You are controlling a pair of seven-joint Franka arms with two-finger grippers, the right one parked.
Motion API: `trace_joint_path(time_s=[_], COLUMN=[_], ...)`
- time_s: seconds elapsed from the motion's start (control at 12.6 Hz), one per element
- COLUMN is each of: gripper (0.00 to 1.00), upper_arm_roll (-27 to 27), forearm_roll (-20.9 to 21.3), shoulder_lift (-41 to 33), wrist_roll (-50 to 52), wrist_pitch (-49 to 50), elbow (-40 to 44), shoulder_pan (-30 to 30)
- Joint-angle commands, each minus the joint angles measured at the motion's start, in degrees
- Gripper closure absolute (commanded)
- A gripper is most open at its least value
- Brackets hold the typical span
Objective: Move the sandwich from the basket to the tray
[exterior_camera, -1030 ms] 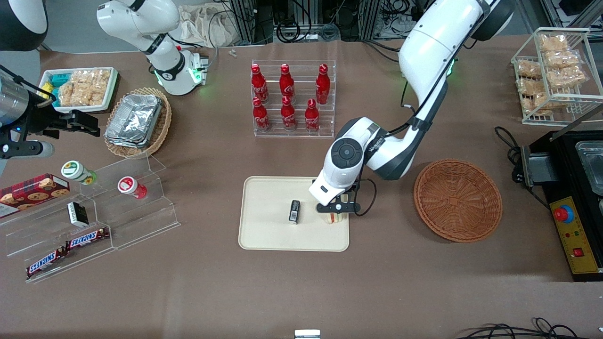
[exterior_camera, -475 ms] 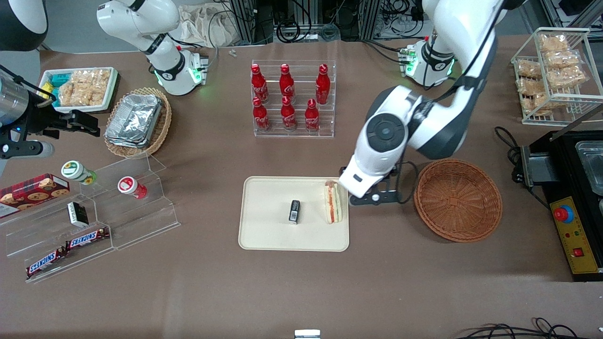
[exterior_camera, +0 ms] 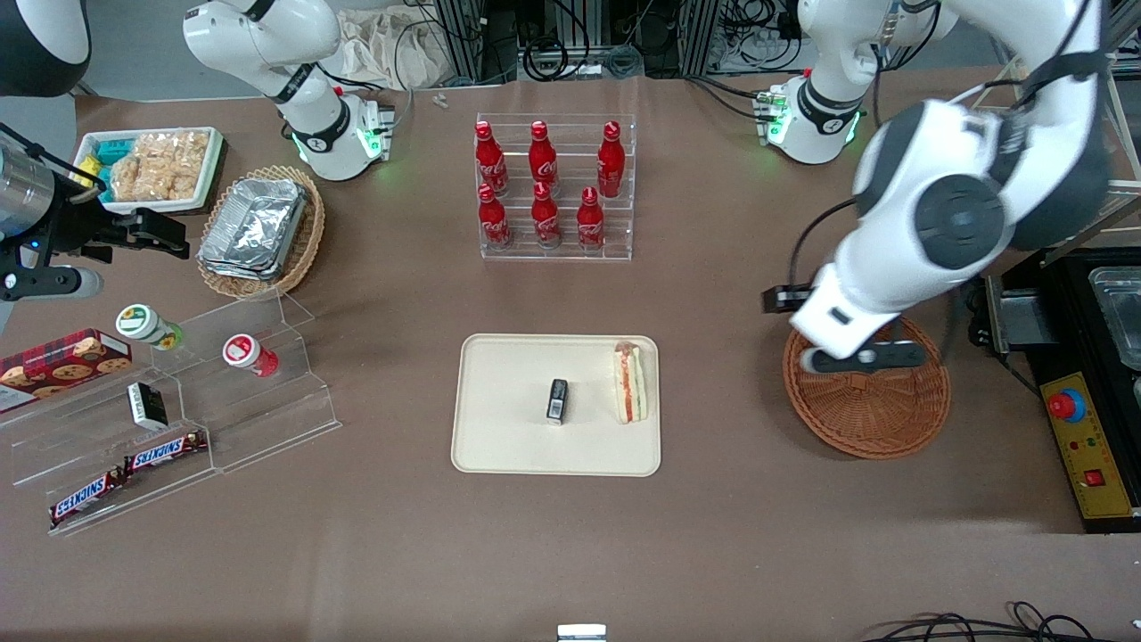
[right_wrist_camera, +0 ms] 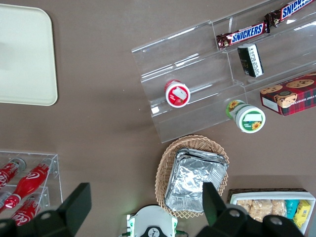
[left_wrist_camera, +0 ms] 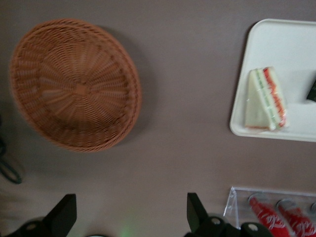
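Note:
The sandwich (exterior_camera: 629, 383), a white wedge with red and green filling, lies on the cream tray (exterior_camera: 508, 446) near the tray's edge that faces the basket. It also shows in the left wrist view (left_wrist_camera: 266, 99) on the tray (left_wrist_camera: 291, 49). The round reddish-brown basket (exterior_camera: 878, 410) is empty and shows in the left wrist view too (left_wrist_camera: 74, 84). My left gripper (exterior_camera: 856, 359) hangs high above the basket's rim, open and empty; in its own view (left_wrist_camera: 129, 210) only bare table lies between the fingers.
A small black packet (exterior_camera: 557, 399) lies mid-tray. A clear rack of red bottles (exterior_camera: 554, 187) stands farther from the camera than the tray. A black appliance (exterior_camera: 1087, 374) and a wire snack rack (exterior_camera: 1052, 134) stand at the working arm's end.
My gripper let go of the sandwich on the tray, rose, and swung away toward the basket. The sandwich stays on the tray.

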State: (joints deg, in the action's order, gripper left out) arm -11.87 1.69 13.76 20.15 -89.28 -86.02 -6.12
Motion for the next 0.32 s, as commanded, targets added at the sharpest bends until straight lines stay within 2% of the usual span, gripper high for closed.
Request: trace_joint_path(time_s=[0.0,0.24], gripper=[0.0,0.0], upper_arm_roll=[0.18,0.44], forearm_roll=[0.07,0.07], shoulder_lift=[-3.3,-2.95], wrist_roll=[-7.03,-10.04], wrist_pitch=[2.52,9.64], elbow=[-0.81,4.19], shoulder_pan=[6.17,11.29])
